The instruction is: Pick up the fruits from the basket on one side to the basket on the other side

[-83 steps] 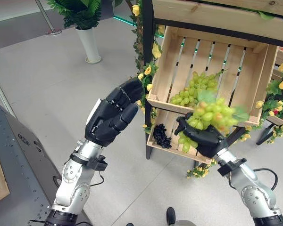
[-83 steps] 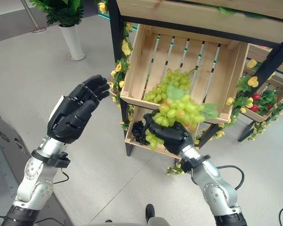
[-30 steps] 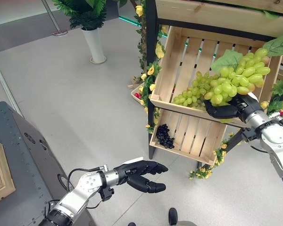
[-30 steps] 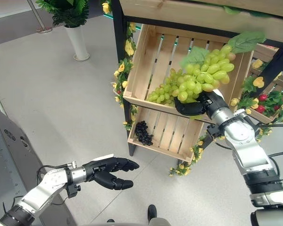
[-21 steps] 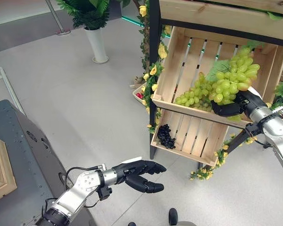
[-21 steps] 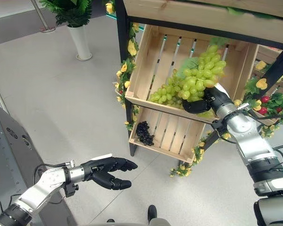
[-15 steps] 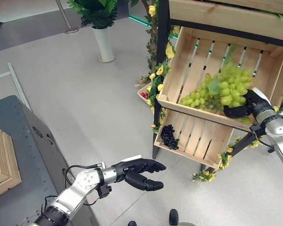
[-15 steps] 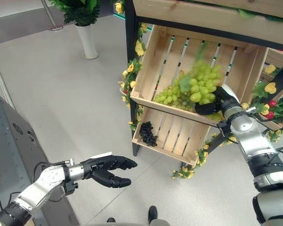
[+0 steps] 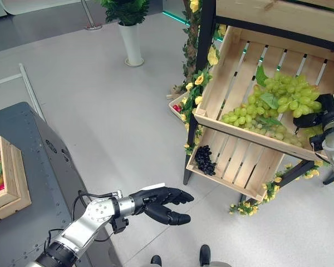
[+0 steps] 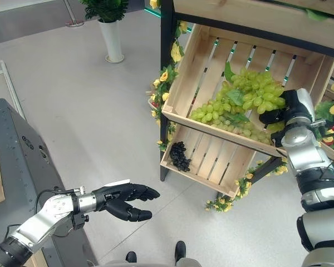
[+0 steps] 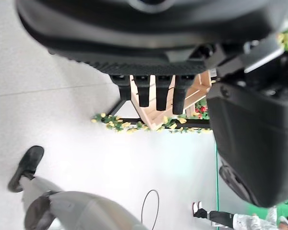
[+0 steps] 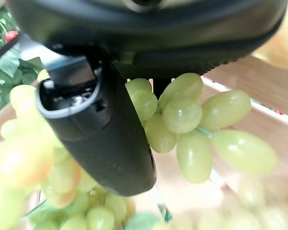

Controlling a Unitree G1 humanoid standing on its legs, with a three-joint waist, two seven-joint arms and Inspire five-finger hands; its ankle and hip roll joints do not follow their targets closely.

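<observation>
Upper crate: tilted wooden slatted crate on the black-framed stand; held two bunches of green grapes.
Lower crate: same build, directly under the upper one; held one small bunch of dark grapes at its left end.
Side crate: wooden, on the grey platform at far left; red and green items inside, kind not discernible.
Held grape bunch: green, with leaf, lying inside the upper crate at its right; touching the second green bunch along the front board.
Right hand: at the upper crate's right end, fingers curled round the held grape bunch; the right wrist view showed grapes pressed against the thumb.
Left hand: high over the floor, well apart from the stand, fingers relaxed, holding nothing.
Surroundings: yellow flower garland down the stand's left post; potted plant in a white pot behind.
</observation>
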